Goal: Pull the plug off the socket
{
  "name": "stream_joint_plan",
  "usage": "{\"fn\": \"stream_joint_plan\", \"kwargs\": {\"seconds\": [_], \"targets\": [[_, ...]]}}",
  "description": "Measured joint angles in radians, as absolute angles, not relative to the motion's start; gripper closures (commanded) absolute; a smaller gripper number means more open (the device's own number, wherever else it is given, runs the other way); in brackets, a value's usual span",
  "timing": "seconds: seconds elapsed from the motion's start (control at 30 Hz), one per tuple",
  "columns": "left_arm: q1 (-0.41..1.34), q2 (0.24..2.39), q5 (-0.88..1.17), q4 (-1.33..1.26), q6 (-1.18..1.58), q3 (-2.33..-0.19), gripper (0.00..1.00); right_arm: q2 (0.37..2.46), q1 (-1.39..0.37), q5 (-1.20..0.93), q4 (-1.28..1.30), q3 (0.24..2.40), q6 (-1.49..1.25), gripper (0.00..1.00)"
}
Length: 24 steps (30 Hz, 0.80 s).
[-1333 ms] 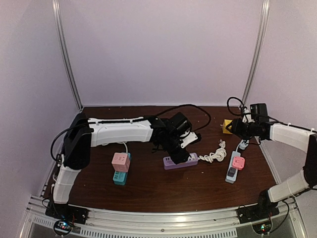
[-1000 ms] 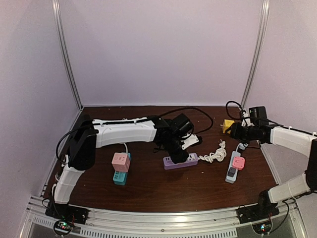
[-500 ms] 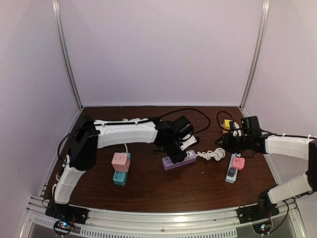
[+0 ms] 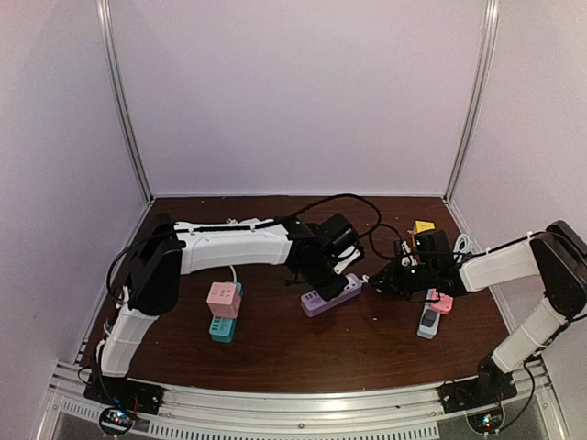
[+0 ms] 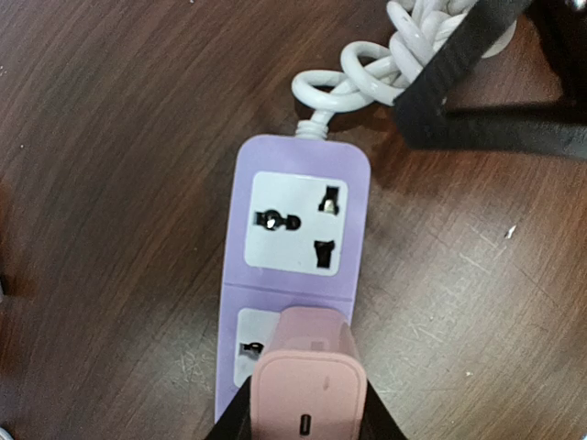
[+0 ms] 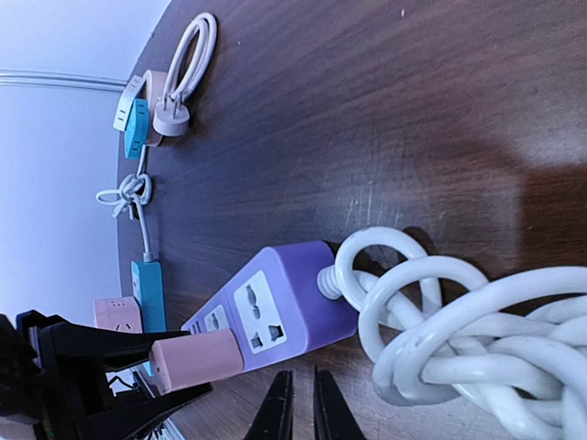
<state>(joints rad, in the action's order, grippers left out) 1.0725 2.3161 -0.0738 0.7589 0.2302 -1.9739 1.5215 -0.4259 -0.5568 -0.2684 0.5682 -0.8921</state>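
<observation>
With left gripper (image 5: pixel 309 422): clamped on pink boxy plastic plug (image 5: pixel 309 371), seated in lilac plastic power strip (image 5: pixel 295 286) just ahead. With right gripper (image 6: pixel 301 390): pinched nearly together, empty, beside knotted white cable (image 6: pixel 431 362).

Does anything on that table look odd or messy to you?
Nothing is spilled or broken. The purple strip lies askew on the table, and its white cord is bunched in a knot beside it rather than laid out.
</observation>
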Motion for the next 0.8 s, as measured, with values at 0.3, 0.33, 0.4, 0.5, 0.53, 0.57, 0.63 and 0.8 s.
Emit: {"fn": "stream_joint_plan", "kwargs": {"seconds": [0.3, 0.33, 0.4, 0.5, 0.53, 0.57, 0.63, 0.8], "targets": [[1.073, 2.316, -0.067, 0.758, 0.253, -1.974, 0.93, 1.645, -0.512, -0.561, -0.379, 0.612, -0.954, 0.94], [1.073, 2.316, -0.066, 0.758, 0.255, -1.974, 0.94, 1.651, -0.518, -0.560, -0.390, 0.614, -0.961, 0.95], [1.073, 2.316, -0.065, 0.758, 0.257, -1.974, 0.95, 1.662, -0.525, -0.560, -0.413, 0.616, -0.976, 0.98], [1.073, 2.316, -0.061, 0.758, 0.258, -1.974, 0.96, 1.687, -0.528, -0.560, -0.446, 0.617, -0.995, 1.00], [1.073, 2.316, -0.060, 0.758, 0.258, -1.974, 0.96, 1.699, -0.529, -0.560, -0.459, 0.617, -1.003, 1.00], [1.073, 2.316, -0.058, 0.759, 0.260, -1.974, 0.96, 1.711, -0.530, -0.561, -0.476, 0.617, -1.011, 1.00], [1.073, 2.316, -0.055, 0.759, 0.262, -1.974, 0.97, 1.726, -0.533, -0.561, -0.505, 0.618, -1.024, 1.00], [1.073, 2.316, -0.049, 0.759, 0.261, -1.974, 0.97, 1.743, -0.542, -0.555, -0.528, 0.624, -1.035, 1.00]]}}
